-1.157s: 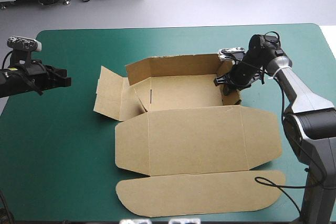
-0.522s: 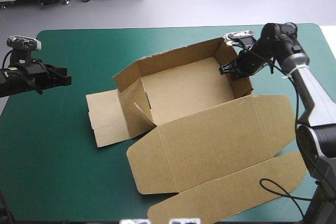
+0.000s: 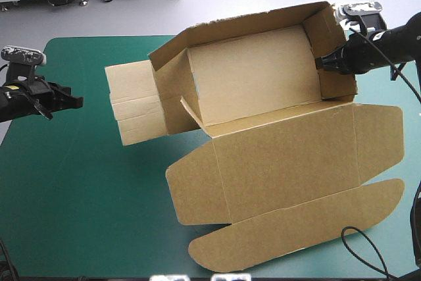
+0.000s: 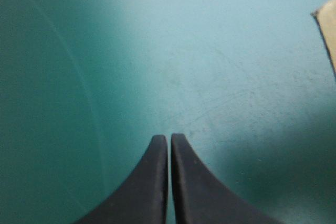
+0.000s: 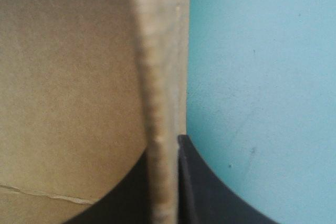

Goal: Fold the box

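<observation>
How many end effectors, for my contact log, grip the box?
1. The right end effector is shut on a side wall of the box; the left end effector is shut, apart from it.

The box (image 3: 256,90) rises and swings toward the table's far right corner.
The right gripper (image 3: 327,64), clamped on the right wall (image 3: 325,31), now sits higher and farther out; the tray tips up, seemingly off the teal-green cover (image 3: 79,195), with the lid (image 3: 289,156) trailing.

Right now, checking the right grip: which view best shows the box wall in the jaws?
Right wrist view: the box wall sits between nearly shut jaws. High view shows the right gripper there, distant; left wrist, only a corner.
</observation>
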Tool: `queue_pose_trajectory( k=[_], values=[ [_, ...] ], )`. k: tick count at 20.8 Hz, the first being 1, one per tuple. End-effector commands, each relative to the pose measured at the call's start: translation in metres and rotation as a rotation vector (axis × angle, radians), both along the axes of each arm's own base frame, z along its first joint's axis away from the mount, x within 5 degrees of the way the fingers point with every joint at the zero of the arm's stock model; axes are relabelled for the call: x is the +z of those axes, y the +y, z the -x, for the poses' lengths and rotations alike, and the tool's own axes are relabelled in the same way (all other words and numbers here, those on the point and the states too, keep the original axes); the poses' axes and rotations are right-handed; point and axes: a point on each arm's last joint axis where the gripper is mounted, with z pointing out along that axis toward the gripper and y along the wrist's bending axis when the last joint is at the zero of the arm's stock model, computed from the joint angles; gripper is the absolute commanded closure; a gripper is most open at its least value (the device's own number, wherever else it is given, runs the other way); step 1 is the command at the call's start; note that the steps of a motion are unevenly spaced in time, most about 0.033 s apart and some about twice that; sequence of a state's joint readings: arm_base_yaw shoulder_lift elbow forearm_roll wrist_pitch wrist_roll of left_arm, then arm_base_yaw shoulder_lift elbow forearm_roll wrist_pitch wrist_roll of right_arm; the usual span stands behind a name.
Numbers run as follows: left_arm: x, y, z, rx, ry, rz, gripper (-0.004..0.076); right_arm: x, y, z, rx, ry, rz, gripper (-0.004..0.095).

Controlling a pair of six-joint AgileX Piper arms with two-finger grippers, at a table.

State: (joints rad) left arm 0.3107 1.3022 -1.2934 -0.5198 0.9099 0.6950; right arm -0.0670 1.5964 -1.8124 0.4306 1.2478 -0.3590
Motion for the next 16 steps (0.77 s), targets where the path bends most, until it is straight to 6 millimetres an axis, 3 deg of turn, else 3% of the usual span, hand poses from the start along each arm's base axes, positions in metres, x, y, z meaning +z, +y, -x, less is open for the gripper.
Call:
queue_pose_trajectory(
  k=[1, 5, 11, 14, 16],
  values=[
    [0.01, 0.006, 0.0, 0.094, -0.091, -0.021, 0.0717, 0.028, 0.005, 0.017, 0.022, -0.088, -0.064, 0.0926],
    [-0.015, 0.013, -0.013, 0.152, -0.077, 0.009, 0.0717, 0.028, 0.006, 0.018, 0.03, -0.088, -0.079, 0.0926],
    [-0.091, 0.015, -0.052, 0.268, 0.042, 0.35, 0.0717, 0.03, 0.009, 0.018, 0.057, -0.098, -0.107, 0.0926],
    [-0.111, 0.004, -0.068, 0.139, 0.076, 0.501, 0.0717, 0.03, 0.01, 0.018, 0.061, -0.1, -0.115, 0.0926],
    [-0.115, -0.009, -0.075, -0.05, 0.035, 0.623, 0.0717, 0.03, 0.01, 0.018, 0.063, -0.101, -0.114, 0.0926]
  ],
)
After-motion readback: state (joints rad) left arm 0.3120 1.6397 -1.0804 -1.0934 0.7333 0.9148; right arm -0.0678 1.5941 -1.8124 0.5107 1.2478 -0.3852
